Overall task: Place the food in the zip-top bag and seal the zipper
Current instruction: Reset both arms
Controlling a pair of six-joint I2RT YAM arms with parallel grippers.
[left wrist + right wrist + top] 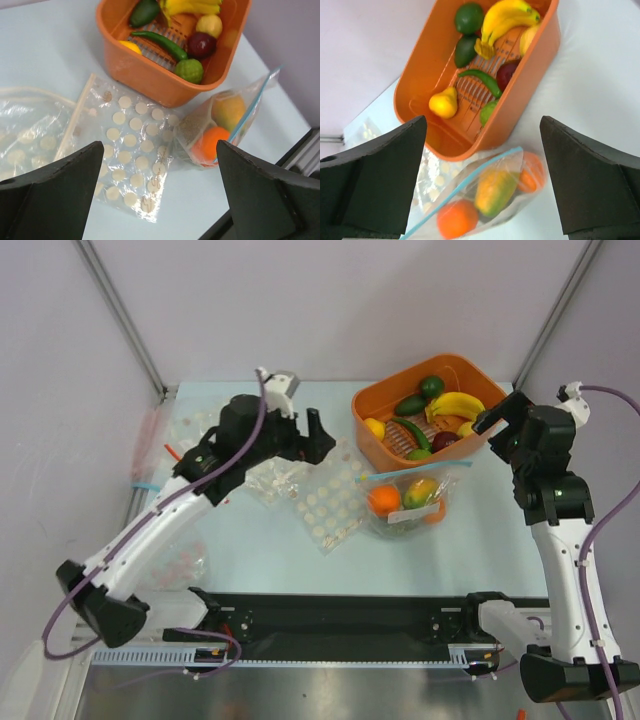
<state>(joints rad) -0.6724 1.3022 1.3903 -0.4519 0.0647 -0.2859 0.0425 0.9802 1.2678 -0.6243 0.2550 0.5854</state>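
The zip-top bag [412,502] lies on the table in front of the orange basket [372,440]. It holds two oranges [457,219] and a mango. Its light-blue zipper [465,183] runs along the mouth on the side toward the basket. The basket holds bananas [504,18], an avocado [465,50], a lemon and other toy food. My left gripper [322,432] is open and empty, above the dotted bags left of the basket. My right gripper [497,416] is open and empty, at the basket's right end, above the bag [225,125].
Clear bags printed with white dots [330,502] lie left of the zip-top bag; another [30,135] lies further left. A bag with a red strip [152,440] sits at the table's left edge. A black rail [340,625] runs along the near edge.
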